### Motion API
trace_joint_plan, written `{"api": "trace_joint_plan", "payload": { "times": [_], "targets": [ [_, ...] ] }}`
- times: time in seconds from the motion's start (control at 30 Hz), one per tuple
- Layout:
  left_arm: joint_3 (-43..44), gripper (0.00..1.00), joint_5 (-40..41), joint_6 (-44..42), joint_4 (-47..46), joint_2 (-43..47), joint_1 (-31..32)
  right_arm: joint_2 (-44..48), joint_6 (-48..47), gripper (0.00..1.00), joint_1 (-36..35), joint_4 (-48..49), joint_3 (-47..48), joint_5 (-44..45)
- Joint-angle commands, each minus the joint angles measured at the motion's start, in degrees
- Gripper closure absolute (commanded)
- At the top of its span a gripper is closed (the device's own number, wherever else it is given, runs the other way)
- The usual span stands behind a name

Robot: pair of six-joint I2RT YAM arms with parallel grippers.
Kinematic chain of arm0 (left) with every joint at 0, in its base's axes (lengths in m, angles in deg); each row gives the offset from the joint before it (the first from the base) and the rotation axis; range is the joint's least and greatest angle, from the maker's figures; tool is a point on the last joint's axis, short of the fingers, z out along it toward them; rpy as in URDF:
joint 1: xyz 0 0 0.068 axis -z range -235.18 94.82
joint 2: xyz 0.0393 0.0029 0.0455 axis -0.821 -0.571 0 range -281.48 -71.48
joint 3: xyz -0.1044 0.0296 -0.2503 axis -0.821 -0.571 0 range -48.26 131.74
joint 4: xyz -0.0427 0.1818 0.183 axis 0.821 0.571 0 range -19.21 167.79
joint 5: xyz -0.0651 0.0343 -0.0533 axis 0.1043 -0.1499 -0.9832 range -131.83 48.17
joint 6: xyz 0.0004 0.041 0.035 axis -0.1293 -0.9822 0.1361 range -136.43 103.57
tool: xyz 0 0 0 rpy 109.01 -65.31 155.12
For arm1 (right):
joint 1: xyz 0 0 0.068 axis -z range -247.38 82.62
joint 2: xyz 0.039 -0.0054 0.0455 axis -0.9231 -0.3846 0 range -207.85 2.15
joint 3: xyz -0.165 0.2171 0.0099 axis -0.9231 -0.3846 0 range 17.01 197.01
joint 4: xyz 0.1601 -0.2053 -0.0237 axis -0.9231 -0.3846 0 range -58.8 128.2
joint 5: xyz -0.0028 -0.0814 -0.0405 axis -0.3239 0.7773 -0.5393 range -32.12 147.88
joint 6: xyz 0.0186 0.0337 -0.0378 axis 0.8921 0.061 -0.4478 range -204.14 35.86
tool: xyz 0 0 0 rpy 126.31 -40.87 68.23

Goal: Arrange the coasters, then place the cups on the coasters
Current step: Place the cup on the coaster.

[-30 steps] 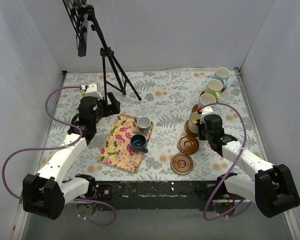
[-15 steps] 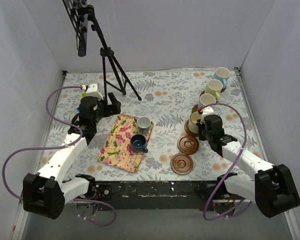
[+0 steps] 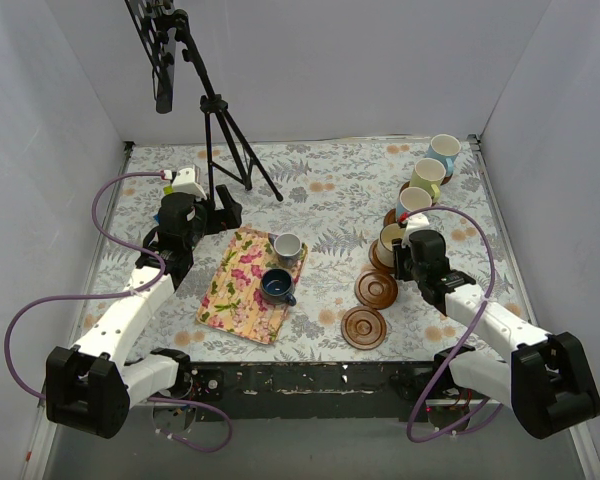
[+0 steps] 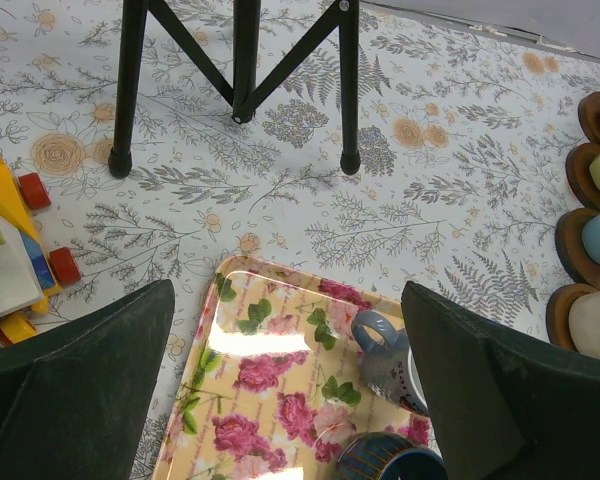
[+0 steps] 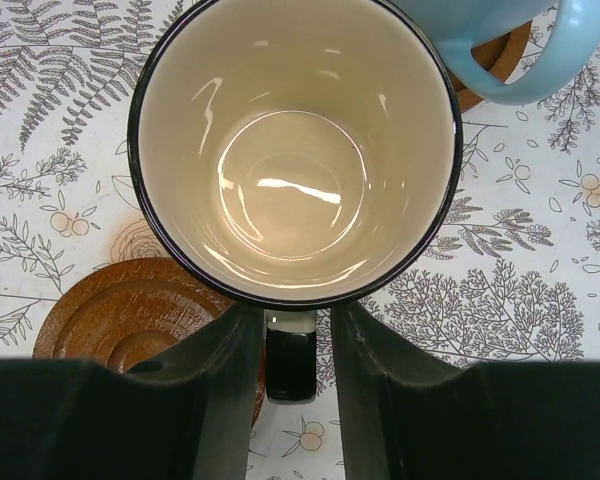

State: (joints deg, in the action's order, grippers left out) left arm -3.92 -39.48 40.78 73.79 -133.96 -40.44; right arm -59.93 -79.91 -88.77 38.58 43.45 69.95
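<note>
Cream cup [image 5: 295, 150], far rim cut off

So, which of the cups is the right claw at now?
The cream cup with the dark rim, at the near end of the right-hand row: its handle lies between the fingers of the right claw.

We've got a plain white booth here: pale walls [image 3: 330, 70] on three sides, with soft, even light and no harsh shadows. The table [image 3: 310, 378] has a dark, scuffed front edge and wears a grey-white tablecloth [image 3: 330, 195] printed with ferns and little orange flowers. A black tripod [image 3: 225, 135] stands at the back left.
</note>
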Motion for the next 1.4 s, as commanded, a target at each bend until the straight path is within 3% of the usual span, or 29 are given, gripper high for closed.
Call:
{"api": "trace_joint_plan", "payload": {
  "times": [0.0,0.17,0.3,0.6,0.8,1.0,1.37],
  "targets": [
    [-0.3,0.02,-0.42,-0.61,0.16,0.34,0.02,1.26,0.17,0.57,0.21,2.08,0.81,0.32],
    [-0.22,0.02,-0.33,-0.52,0.33,0.25,0.02,2.31,0.17,0.46,0.21,-0.29,3.0,0.58],
    [-0.13,0.02,-0.15,-0.35,0.33,0.34,0.02,4.33,2.01,0.27,0.21,-5.38,5.64,1.19],
    [-0.13,0.02,-0.15,-0.08,0.42,0.52,0.02,9.6,5.09,0.25,0.21,-20.32,14.86,6.63],
    [-0.22,0.02,-0.86,0.01,0.42,0.51,0.11,12.25,2.19,0.21,0.21,-24.28,24.08,9.46],
    [0.13,0.02,-0.15,-0.17,1.12,-0.01,0.99,7.34,-0.36,0.2,0.47,-27.28,33.06,5.86],
    [0.57,0.02,-0.05,-2.01,2.62,-2.46,10.47,6.89,2.71,0.2,2.49,-24.29,33.77,-3.37]
  ]
}}
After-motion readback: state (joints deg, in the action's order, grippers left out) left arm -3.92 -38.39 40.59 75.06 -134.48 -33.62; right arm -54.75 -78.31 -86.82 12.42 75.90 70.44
